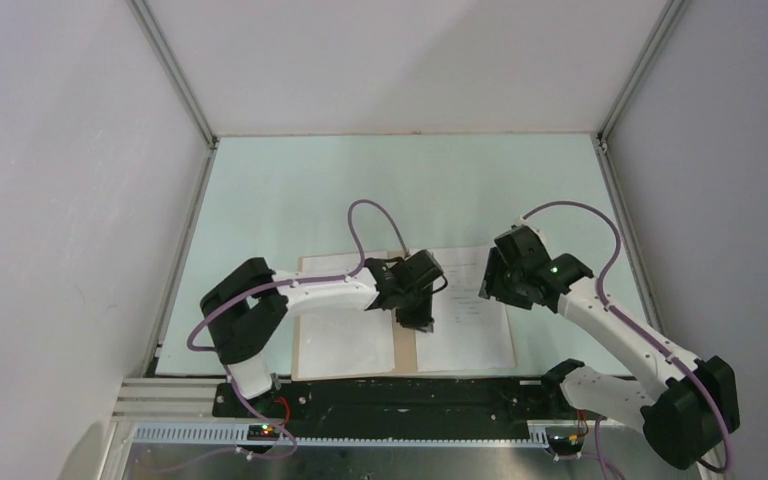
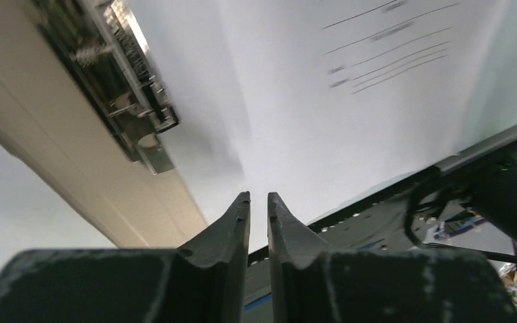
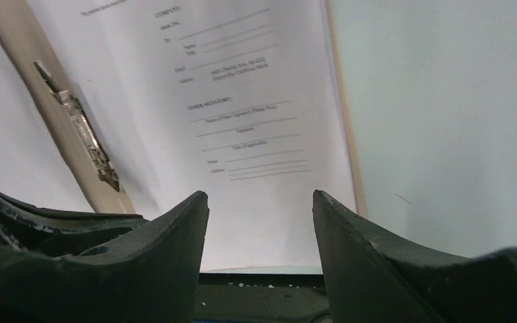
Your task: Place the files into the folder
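The flat tan-brown cardboard folder [image 1: 405, 352] lies open on the pale green table [image 1: 290, 200], close to the near edge and about midway between the two arms. A narrow silver metal clip [image 2: 124, 81] is fastened along its bare middle strip. The blank white paper sheet [image 1: 345, 345] covers its left half. The white sheet with a few lines of small black print [image 1: 465, 335] covers its right half, leaving a thin tan margin at the right edge. Opened out, the folder's long axis runs left to right, while its spine, the clip and the long sides of both sheets run near to far, square with the table edge. The left gripper [image 1: 420, 318] hangs over the spine, at the printed sheet's left border. In the left wrist view its black fingers [image 2: 232, 219] stand a thin slit apart with nothing between them, the clip off to one side; I cannot tell whether they touch the paper. The right gripper [image 1: 488, 285] sits over the far right part of the printed sheet. Its fingers [image 3: 182, 229] are spread wide and released, with the page's printed lines seen in the gap and nothing grasped.
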Robot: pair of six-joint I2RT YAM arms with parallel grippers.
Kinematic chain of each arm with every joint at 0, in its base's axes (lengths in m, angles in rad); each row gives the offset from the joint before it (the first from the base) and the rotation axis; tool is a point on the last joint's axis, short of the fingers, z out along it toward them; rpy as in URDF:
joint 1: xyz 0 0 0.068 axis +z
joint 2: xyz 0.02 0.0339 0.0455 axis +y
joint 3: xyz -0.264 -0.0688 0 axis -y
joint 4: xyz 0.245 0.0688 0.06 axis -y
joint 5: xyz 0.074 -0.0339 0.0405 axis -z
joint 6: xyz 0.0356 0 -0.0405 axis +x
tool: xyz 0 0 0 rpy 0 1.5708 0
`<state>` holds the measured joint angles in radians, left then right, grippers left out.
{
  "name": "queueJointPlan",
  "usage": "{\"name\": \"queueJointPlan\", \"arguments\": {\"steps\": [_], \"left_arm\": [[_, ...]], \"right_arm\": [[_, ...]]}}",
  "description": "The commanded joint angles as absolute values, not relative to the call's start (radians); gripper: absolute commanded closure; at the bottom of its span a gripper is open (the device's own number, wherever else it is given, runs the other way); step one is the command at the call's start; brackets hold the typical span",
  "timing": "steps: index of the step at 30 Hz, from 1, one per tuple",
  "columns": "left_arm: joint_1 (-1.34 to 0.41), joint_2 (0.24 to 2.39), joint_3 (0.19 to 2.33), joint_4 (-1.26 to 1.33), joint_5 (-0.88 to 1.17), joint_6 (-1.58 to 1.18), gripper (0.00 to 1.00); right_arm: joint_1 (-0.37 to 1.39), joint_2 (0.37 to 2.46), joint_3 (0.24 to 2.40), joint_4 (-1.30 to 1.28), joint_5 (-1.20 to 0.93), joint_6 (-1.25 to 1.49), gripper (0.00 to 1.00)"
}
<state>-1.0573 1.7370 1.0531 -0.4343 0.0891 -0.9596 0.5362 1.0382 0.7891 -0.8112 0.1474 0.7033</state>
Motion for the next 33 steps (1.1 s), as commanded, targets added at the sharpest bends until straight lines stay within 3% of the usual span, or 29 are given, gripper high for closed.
{"name": "queueJointPlan", "arguments": {"steps": [1,6,13,21,29,33], "left_arm": [[-1.063,1.679,1.162,-0.531,0.049,-0.896,0.78],[-1.018,1.545,1.179,-0.597,0.007,-0.871,0.75],[-0.811,1.378,1.014,-0.625,-0.034,-0.824,0.74],[-0.678,1.484,0.948,-0.520,-0.008,-0.764,0.85],[-0.626,1.614,0.909,-0.435,-0.012,-0.828,0.99],[-0.610,1.638,0.893,-0.431,-0.030,-0.857,1.00]], "right_arm": [[0.551,1.098,0.865,-0.715,0.089,0.667,0.38],[0.573,1.179,0.897,-0.614,0.029,0.674,0.39],[0.688,1.357,0.971,-0.527,0.045,0.696,0.44],[0.788,1.549,1.080,-0.506,0.128,0.693,0.57],[0.843,1.668,1.168,-0.533,0.196,0.680,0.60],[0.862,1.694,1.191,-0.550,0.216,0.681,0.62]]}}
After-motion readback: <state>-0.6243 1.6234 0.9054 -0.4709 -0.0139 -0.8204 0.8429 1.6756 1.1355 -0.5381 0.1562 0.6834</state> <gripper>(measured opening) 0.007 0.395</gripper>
